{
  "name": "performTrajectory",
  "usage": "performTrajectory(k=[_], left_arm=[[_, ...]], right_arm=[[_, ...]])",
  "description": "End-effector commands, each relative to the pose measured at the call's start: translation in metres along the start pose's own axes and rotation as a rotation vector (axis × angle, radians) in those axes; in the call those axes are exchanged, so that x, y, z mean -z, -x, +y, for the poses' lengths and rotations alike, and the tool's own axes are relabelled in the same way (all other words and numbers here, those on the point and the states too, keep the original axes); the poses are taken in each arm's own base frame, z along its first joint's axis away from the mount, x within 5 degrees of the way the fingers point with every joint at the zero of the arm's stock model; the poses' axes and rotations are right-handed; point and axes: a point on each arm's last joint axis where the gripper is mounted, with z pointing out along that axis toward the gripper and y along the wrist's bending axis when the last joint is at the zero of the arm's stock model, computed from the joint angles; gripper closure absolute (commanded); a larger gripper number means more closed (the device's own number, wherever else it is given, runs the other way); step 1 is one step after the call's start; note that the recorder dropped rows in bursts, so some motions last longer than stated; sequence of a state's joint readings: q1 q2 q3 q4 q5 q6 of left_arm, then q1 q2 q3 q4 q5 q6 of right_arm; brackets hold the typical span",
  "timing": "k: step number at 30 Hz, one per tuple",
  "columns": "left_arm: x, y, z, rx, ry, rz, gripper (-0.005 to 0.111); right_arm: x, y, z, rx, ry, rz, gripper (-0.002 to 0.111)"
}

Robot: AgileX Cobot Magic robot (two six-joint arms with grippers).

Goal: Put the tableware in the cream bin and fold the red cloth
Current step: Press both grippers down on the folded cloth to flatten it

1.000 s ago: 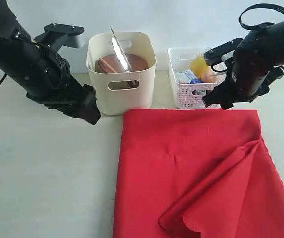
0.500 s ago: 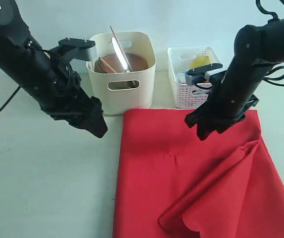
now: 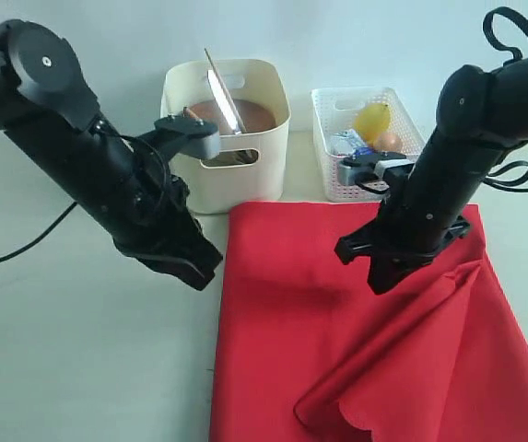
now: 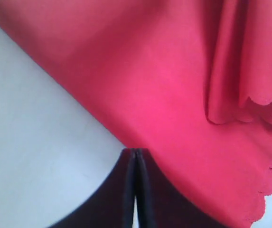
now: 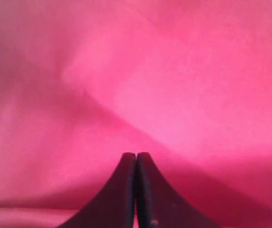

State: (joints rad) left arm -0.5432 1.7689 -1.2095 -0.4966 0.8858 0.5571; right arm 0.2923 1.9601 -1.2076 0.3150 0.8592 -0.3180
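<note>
The table (image 3: 79,368) carries everything. The red cloth (image 3: 337,322) covers its near right part, spread mostly flat in front of the two containers. One side is flopped loosely over on itself, showing the scalloped edge, so by the look of it the folding is not yet properly done. Behind it stands the cream bin (image 3: 259,184), set well back so the cloth has room. The round brown plate (image 3: 240,115) already sits inside it, with the silver table knife (image 3: 224,94) leaning up out of it, so the tableware half looks finished. The white lattice basket (image 3: 337,184) beside it holds the food and is left alone. The left fingers (image 3: 197,269) hang at the cloth's left edge where it meets the bare table, pressed together with nothing between them. The right fingers (image 3: 381,274) hover low over the cloth's far half, likewise pressed together and empty. Each pair probably sits there to work the fabric, though contact cannot be told.
</note>
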Motion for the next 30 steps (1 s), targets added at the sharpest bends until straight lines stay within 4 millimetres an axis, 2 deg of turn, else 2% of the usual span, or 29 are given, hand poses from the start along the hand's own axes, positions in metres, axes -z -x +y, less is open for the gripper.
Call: performTrajectory(k=[1, 6, 13, 21, 30], left_arm=[[-0.013, 0.001, -0.010, -0.027, -0.019, 0.017, 0.105], [-0.025, -0.001, -0.018, -0.050, -0.040, 0.060, 0.105], [-0.024, -0.011, -0.014, -0.139, 0.002, 0.177, 0.105], [-0.021, -0.012, -0.012, -0.099, 0.044, 0.188, 0.105], [-0.008, -0.013, -0.012, -0.028, 0.106, 0.174, 0.105]], right_arm=[[-0.008, -0.009, -0.002, -0.003, -0.010, -0.001, 0.108], [-0.016, -0.021, -0.005, 0.012, -0.030, 0.042, 0.108], [-0.014, -0.044, -0.010, 0.029, -0.077, 0.267, 0.108], [0.006, -0.055, -0.011, -0.030, -0.160, 0.310, 0.108], [0.018, -0.084, -0.020, -0.057, -0.325, 0.308, 0.108]])
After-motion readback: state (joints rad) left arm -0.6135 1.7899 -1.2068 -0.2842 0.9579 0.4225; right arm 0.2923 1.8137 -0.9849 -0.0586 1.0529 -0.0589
